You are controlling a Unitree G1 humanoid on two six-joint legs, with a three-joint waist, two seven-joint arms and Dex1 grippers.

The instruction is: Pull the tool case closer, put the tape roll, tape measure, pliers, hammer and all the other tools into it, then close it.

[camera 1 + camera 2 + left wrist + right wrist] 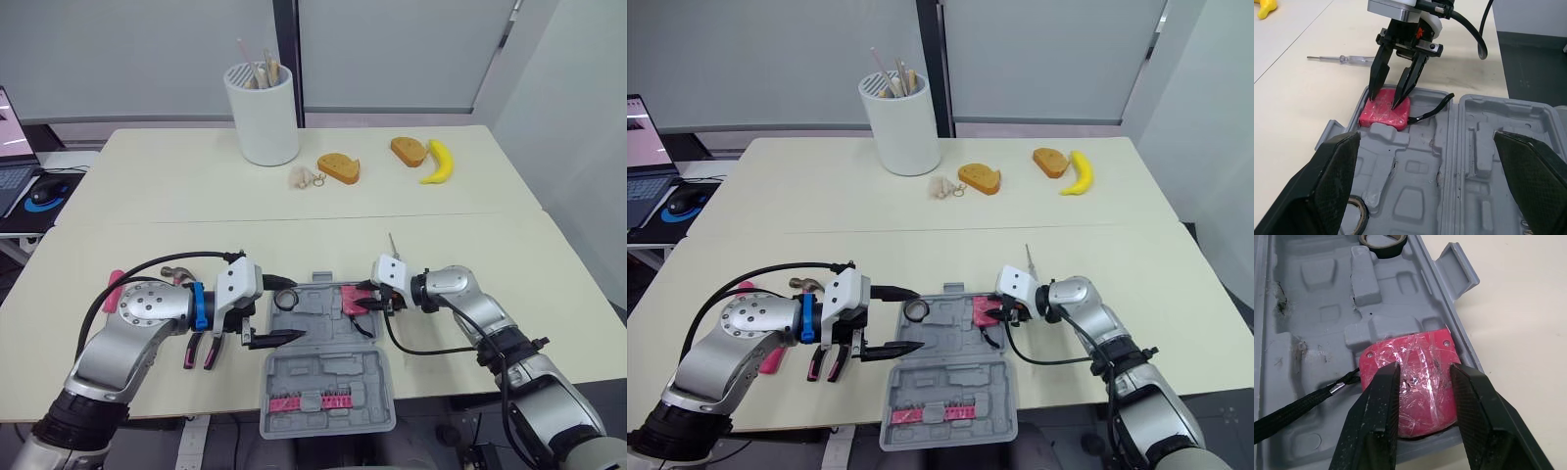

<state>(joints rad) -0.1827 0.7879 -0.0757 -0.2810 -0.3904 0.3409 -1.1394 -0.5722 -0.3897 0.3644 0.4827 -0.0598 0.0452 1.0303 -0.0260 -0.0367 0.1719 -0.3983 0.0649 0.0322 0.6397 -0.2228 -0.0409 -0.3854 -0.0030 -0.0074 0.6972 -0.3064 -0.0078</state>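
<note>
2 right jaws part shut on tape measure (1420,367) — in case (1317,279).

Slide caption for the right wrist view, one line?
Right gripper, part shut on the red tape measure lying in the grey tool case, tape roll also inside.

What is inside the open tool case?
A black tape roll in one corner, a red tape measure with a black strap in the other, red parts in the near half. The right gripper covers part of the tape measure.
</note>
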